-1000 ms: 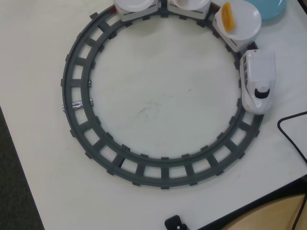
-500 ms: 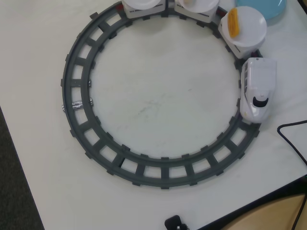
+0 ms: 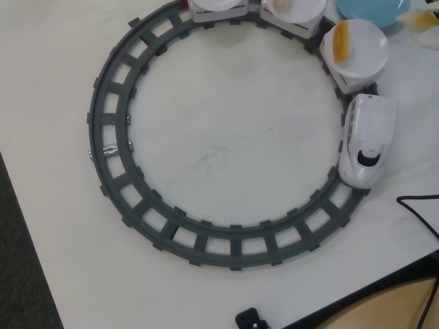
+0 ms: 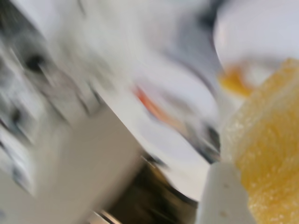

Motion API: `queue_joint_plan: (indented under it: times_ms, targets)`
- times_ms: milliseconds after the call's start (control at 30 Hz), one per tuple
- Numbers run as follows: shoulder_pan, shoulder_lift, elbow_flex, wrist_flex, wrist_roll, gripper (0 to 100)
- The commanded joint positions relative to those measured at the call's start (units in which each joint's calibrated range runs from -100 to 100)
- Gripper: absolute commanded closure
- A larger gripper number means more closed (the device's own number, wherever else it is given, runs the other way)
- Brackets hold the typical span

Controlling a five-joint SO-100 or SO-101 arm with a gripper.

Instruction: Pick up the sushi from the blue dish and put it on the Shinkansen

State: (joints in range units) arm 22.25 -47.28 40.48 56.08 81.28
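Overhead, L to R: grey track (image 3: 110, 151), then Shinkansen (image 3: 367, 147) at right w/ orange-topped piece (image 3: 341, 42) on nearest plate; blue dish (image 3: 370, 10) at top edge.

Wrist view badly blurred: sushi (image 4: 264, 154) close up at right, prob. carried. Finger state: can't tell.

Risk: train possibly rolling, so mistimed drop could miss plate.

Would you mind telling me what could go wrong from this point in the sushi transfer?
1. The Shinkansen has rolled along the track over the last second, so a release could miss its moving plates.
2. The white plate behind the engine already carries an orange-topped piece; a second piece might knock it off.
3. The wrist view is motion-blurred around the yellowish sushi, so aiming looks unreliable.
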Motion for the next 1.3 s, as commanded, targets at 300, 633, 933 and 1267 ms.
queue_joint_plan:
  times_ms: [300, 633, 933, 1267]
  targets:
    - [-2.9, 6.5, 3.3, -22.0, 18.6, 98]
    - [-9.5, 15.3, 3.4, -31.4, 18.5, 98]
    - [-6.5, 18.0, 3.3, -35.1, 18.5, 98]
    - [-1.6, 18.0, 3.4, -35.1, 18.6, 98]
